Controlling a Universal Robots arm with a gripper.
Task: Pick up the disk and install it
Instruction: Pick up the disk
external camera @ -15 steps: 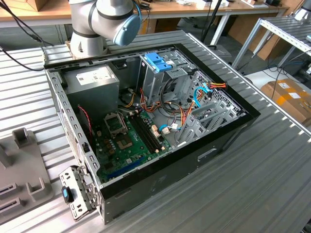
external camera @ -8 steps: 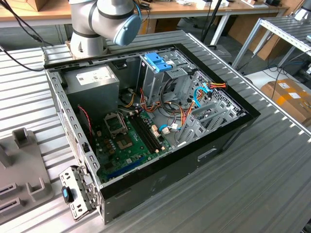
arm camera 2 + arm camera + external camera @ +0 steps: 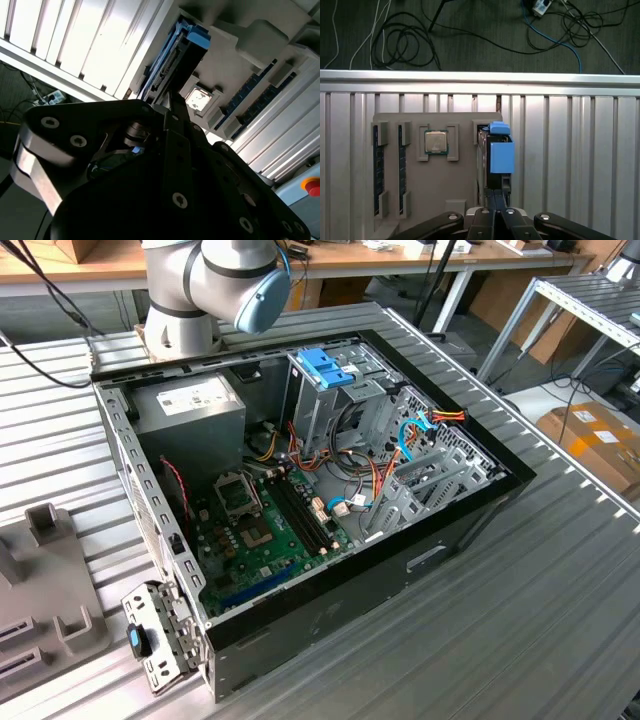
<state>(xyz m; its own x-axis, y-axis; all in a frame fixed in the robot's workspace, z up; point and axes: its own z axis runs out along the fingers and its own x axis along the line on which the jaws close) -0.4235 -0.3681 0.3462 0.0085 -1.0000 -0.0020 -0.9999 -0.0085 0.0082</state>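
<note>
Grey metal framed in light-blue plastic, the disk (image 3: 496, 156) stands on edge in a slot of the grey tray (image 3: 460, 192). I take it that this pose leaves its flat sides free to be pinched. My gripper (image 3: 496, 194) sits right at the end of the disk that is away from the blue tab, lined up along the disk's length. It is shut and holds nothing.

On the tray just beside the disk, a processor chip (image 3: 436, 142) lies flat in its own pocket. The memory sticks (image 3: 378, 170) sit in slots at the tray's far side, each part kept separate. The tray rests on the ribbed metal table (image 3: 570, 150). Near the tray, in the exterior view, the computer case (image 3: 400, 570) lies open on its side, with its metal cage (image 3: 325, 370) reachable from above. The disk is not yet installed.
</note>
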